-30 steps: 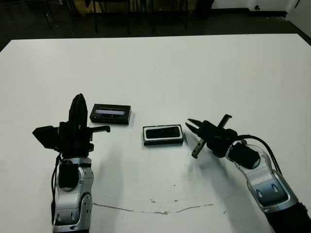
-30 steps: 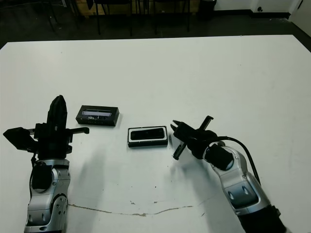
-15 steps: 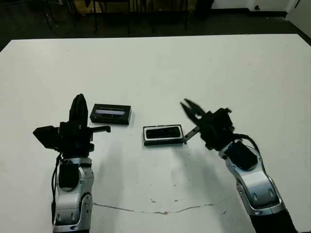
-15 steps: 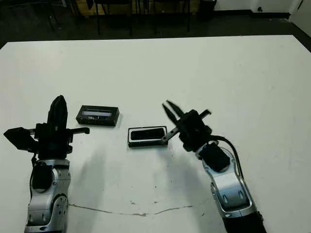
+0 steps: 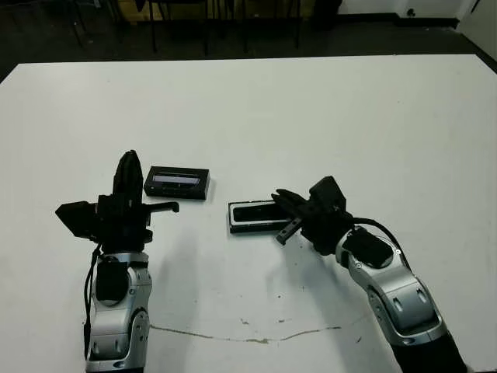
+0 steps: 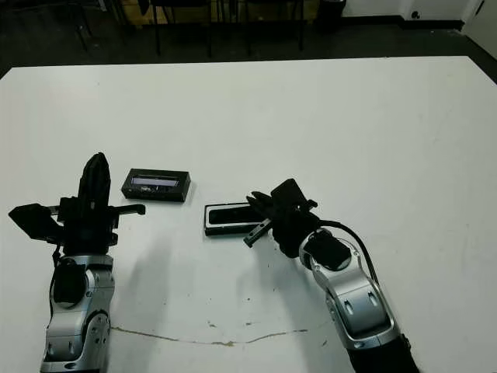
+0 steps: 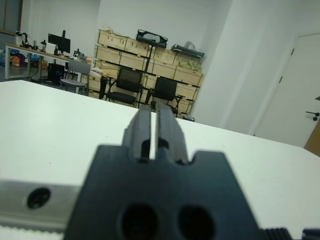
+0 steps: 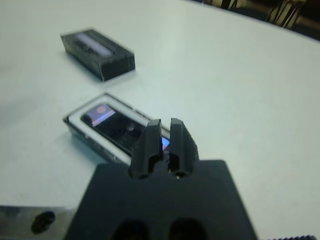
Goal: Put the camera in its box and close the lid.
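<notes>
The box (image 5: 232, 219), a shallow black tray with white lining, lies at mid-table with the camera (image 5: 256, 211) inside it. The right wrist view shows the camera (image 8: 117, 127) with its bluish screen lit, inside the white rim of the box (image 8: 80, 118). My right gripper (image 5: 278, 196) is shut, its tips over the box's right end and holding nothing; the fingertips (image 8: 152, 125) sit together. The lid (image 5: 177, 183) lies flat to the left of the box, apart from it, stripe upward. My left gripper (image 5: 128, 161) points forward and slightly up, shut, left of the lid.
A thin dark crack line (image 5: 256, 339) runs across the white table near its front edge. Chairs (image 7: 120, 85) and stacked crates stand beyond the far edge. Bare tabletop (image 5: 311, 116) stretches behind the box and lid.
My right gripper has swung left from beside the box to over its right end. The left arm, the box and the lid have stayed put.
</notes>
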Robot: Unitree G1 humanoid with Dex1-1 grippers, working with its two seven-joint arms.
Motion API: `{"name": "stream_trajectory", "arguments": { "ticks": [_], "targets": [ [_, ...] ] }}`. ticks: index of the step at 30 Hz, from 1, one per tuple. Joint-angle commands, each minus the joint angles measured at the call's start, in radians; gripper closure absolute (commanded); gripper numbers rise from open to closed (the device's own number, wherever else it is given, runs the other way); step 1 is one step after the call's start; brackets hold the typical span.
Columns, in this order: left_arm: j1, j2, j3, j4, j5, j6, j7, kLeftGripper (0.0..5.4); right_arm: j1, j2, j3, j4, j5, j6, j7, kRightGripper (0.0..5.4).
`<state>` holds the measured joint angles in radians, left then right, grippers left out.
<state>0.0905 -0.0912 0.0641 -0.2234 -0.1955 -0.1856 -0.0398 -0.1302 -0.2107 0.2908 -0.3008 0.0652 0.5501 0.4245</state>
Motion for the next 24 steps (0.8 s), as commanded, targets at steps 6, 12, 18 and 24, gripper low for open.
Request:
{"name": "stream_trajectory", "arguments": {
  "ticks": [6, 12, 18, 24],
  "targets": [
    [0.011, 0.0, 0.002, 0.006, -0.01, 0.022, 0.002, 5.4, 0.028, -0.075, 0.044, 0.057, -0.067, -0.044, 0.021, 5.39],
    [0.012, 0.001, 0.002, 0.006, -0.013, 0.017, 0.0, 5.4, 0.042, -0.118, 0.081, 0.056, -0.12, -0.033, 0.028, 5.39],
    [0.013, 0.005, 0.005, 0.002, -0.007, 0.018, 0.004, 5.4, 0.068, -0.117, 0.037, 0.032, -0.092, -0.06, 0.031, 5.39],
    [0.005, 0.041, 0.025, -0.048, -0.027, 0.049, -0.016, 5.4, 0.085, -0.067, -0.127, -0.011, 0.049, -0.17, 0.018, 5.39]
  ]
}}
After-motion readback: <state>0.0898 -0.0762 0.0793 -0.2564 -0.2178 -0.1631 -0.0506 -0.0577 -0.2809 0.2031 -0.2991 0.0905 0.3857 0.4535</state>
